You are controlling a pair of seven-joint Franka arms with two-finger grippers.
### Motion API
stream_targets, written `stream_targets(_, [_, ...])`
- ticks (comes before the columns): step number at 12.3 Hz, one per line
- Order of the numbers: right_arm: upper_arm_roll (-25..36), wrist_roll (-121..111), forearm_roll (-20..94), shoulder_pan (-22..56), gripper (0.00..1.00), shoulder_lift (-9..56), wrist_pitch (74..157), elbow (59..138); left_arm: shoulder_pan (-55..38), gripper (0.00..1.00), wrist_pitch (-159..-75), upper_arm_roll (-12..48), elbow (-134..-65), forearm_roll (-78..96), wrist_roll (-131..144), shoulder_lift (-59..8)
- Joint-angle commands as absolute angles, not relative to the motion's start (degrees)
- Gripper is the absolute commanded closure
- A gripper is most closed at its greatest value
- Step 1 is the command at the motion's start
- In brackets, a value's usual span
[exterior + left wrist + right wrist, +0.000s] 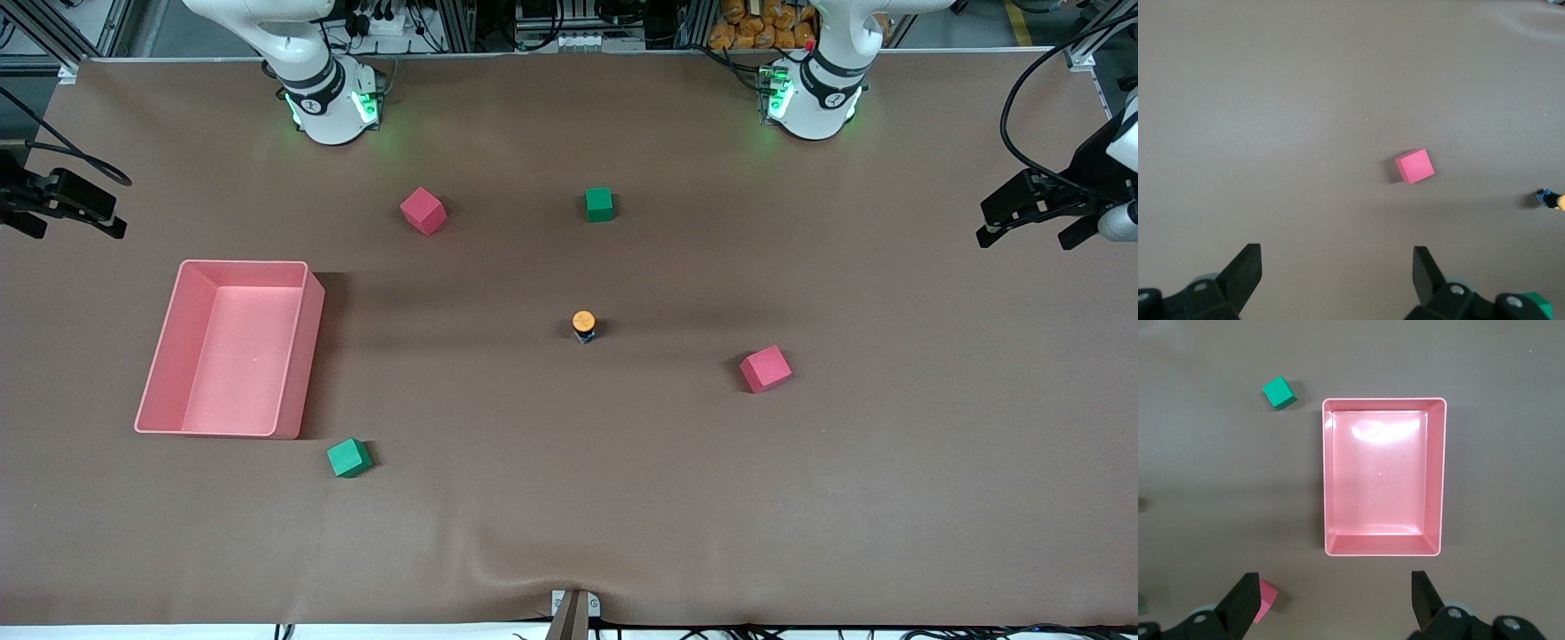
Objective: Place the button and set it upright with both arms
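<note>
1. Button (583,325): small push-button, round orange cap on a short black body with blue bits. It stands cap-up near the middle of the surface (569,516), apart from all else, nearer the front camera than the green cube (599,204).
2. Handling, as a judgement: light, rigid, probably smooth-sided and quick to topple or roll. Best taken low across the black body, not by the cap.
3. Left gripper (1335,267): jaws spread wide, grasping nothing, over bare surface at the left arm's end. Its wrist view shows a pink cube (1415,165) and the button at the frame edge.
4. Right gripper (1331,590): jaws spread wide, grasping nothing, over the surface at the right arm's end, beside the pink tray (1441,473).
5. Pink tray: rectangular, nothing in it.
6. Other items: a second pink cube (423,211) near the right arm's base; a second green cube (348,458) just beside the tray's corner nearest the front camera.
</note>
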State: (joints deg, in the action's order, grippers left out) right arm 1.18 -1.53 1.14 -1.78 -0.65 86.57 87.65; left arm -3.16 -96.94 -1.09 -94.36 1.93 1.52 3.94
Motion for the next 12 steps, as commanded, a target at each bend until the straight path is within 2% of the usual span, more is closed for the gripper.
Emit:
stream_targets(1, [0.88, -2.02, 0.88, -2.02, 0.0, -0.88, 86.57, 87.45, -2.72, 0.0, -95.54, -0.53, -92.64, 2.11, 2.72, 3.34])
stream_targets(12, [0.88, -2.02, 0.97, -2.02, 0.0, -0.88, 86.57, 87.45, -2.37, 0.0, -95.54, -0.53, -92.46, 2.02, 2.29, 3.16])
